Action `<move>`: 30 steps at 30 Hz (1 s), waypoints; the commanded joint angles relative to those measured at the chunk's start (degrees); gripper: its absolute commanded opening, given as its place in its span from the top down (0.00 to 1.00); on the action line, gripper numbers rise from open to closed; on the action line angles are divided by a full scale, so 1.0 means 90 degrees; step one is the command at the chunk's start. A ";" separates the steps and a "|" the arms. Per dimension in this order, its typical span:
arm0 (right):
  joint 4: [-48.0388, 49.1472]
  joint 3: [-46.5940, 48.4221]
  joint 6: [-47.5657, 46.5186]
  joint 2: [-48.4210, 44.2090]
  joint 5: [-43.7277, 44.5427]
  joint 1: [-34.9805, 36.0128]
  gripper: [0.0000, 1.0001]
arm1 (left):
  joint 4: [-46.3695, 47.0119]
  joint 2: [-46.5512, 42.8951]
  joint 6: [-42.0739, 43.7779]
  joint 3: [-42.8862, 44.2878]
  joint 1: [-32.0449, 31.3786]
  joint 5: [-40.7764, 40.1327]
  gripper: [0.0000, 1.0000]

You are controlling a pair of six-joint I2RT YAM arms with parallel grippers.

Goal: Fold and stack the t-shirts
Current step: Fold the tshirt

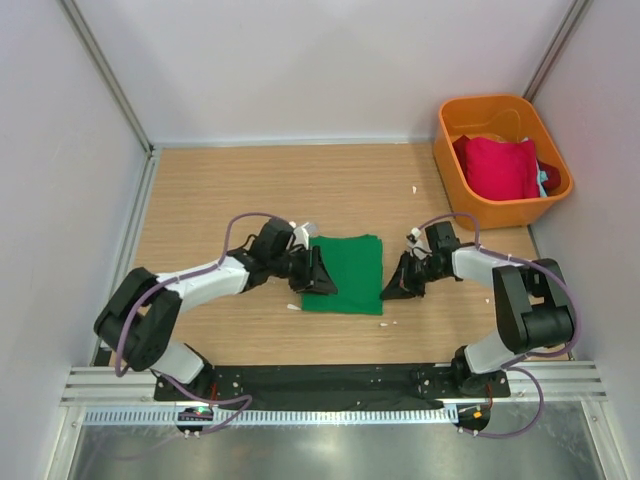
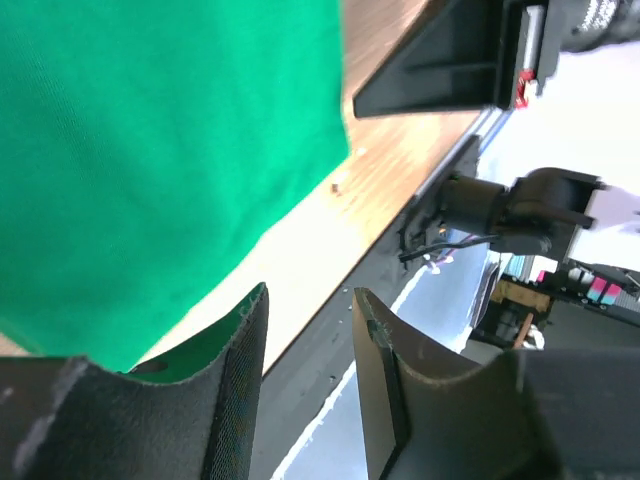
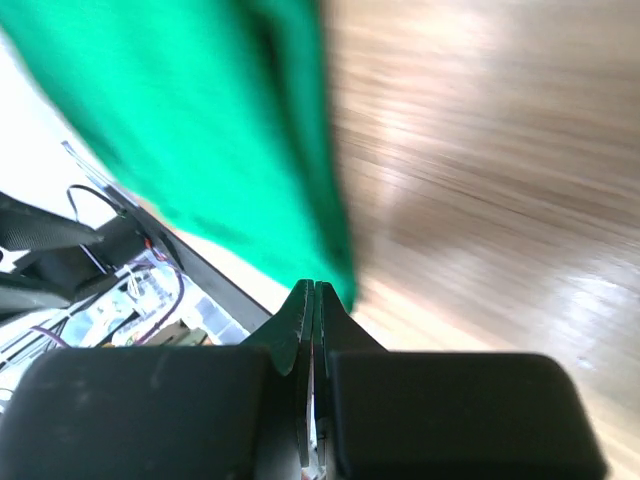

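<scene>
A bright green t-shirt [image 1: 350,270] lies folded into a flat rectangle on the wooden table between both arms. My left gripper [image 1: 320,274] sits at its left edge, open, with nothing between the fingers [image 2: 243,340]; the green t-shirt [image 2: 150,150] fills the upper left of that wrist view. My right gripper [image 1: 390,287] is at the shirt's right edge, shut. Its tips [image 3: 313,292] stand just short of the green t-shirt [image 3: 220,130], and no cloth shows between them. A crimson red t-shirt [image 1: 497,165] lies in the bin, with a bit of a teal one [image 1: 543,181] beside it.
The orange plastic bin [image 1: 500,212] stands at the back right corner. Small white scraps [image 1: 414,188] lie on the wood. A metal rail [image 1: 330,385] runs along the near edge by the arm bases. Pale walls close in the table on three sides.
</scene>
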 commanded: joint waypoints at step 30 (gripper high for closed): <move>-0.1397 0.4460 -0.0756 0.1390 0.0721 -0.0171 0.60 | -0.2352 -0.0897 0.1179 0.1141 0.0904 -0.2017 0.25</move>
